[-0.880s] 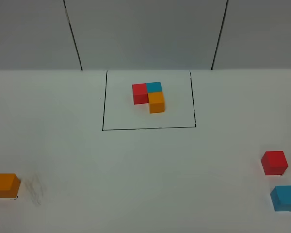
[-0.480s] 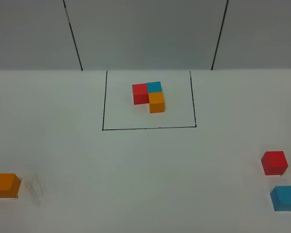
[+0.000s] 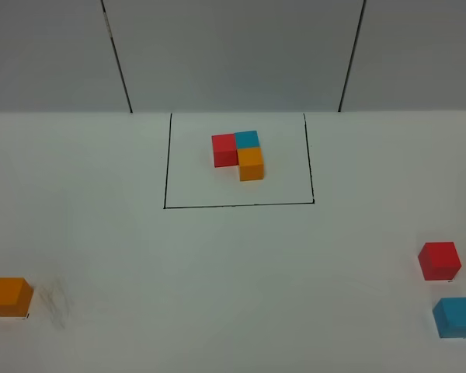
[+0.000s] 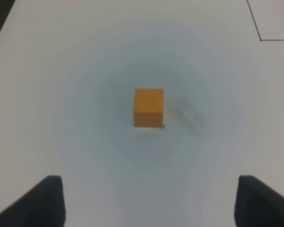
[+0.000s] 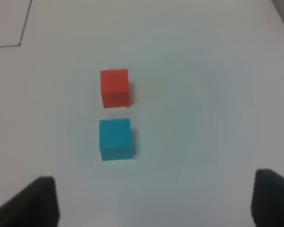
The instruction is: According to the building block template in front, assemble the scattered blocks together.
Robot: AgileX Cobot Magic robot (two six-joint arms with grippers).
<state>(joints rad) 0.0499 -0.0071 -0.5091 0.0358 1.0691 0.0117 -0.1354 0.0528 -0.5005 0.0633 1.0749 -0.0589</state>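
Note:
The building block template [image 3: 239, 154], an L of joined red, blue and orange cubes, sits inside a thin black rectangle outline [image 3: 165, 207] at the back middle of the table. The loose orange block [image 3: 9, 297] lies at the front left; the left wrist view shows it [image 4: 148, 107] ahead of my open, empty left gripper [image 4: 149, 203]. The loose red block [image 3: 439, 260] and blue block [image 3: 455, 317] lie at the front right; the right wrist view shows the red block [image 5: 115, 88] and the blue block [image 5: 115, 139] ahead of my open, empty right gripper [image 5: 154, 201]. Neither gripper shows in the exterior view.
The white table [image 3: 233, 287] is bounded at the back by a grey wall [image 3: 233, 54] with two dark seams. A faint grey smudge [image 3: 56, 301] marks the table beside the orange block.

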